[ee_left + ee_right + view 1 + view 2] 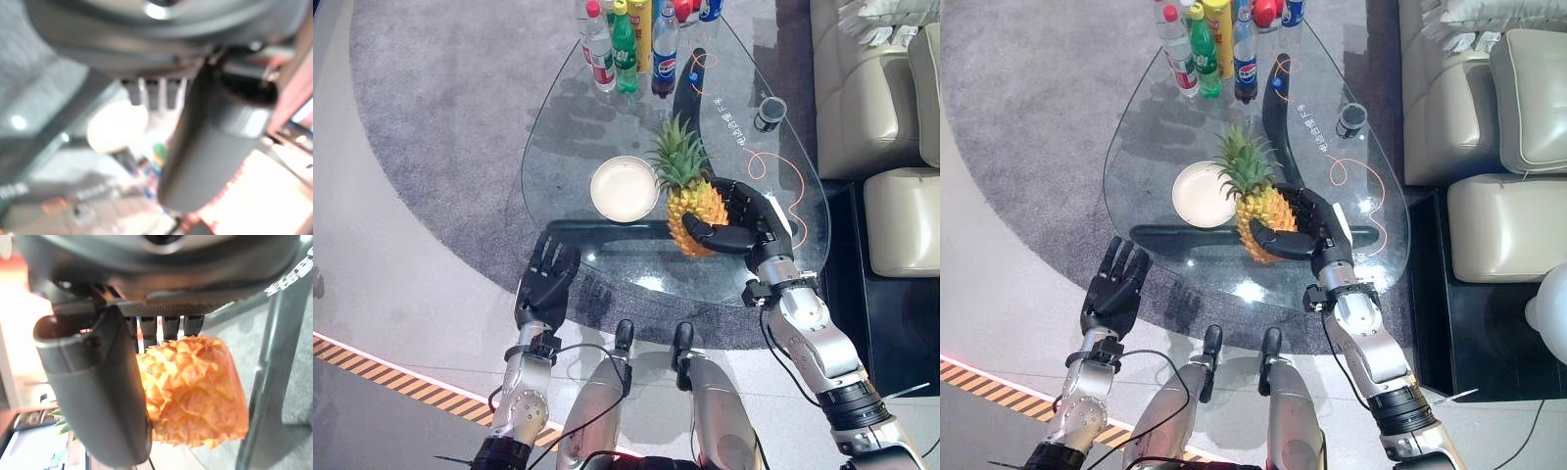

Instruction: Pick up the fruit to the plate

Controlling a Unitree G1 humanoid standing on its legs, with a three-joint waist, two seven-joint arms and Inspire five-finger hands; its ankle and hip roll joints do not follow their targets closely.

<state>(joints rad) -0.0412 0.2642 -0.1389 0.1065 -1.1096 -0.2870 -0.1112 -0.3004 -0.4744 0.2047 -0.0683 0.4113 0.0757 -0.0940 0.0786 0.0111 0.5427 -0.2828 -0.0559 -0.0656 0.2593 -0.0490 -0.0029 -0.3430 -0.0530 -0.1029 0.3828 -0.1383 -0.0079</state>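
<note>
One right hand [744, 220] curls around the pineapple [693, 208] (beside the plate [625, 188]); left hand [548, 279] spread.

The bottles [631, 39] at the top edge are cut off at their caps; the sofa [881, 117] runs off the right edge.

Living-room or lounge setting: glass coffee table [568, 137] on a grey round rug [440, 108] over pale floor. Cream leather sofa [876, 98] stands at right. Drink bottles [626, 44] cluster at the table's far end.
</note>
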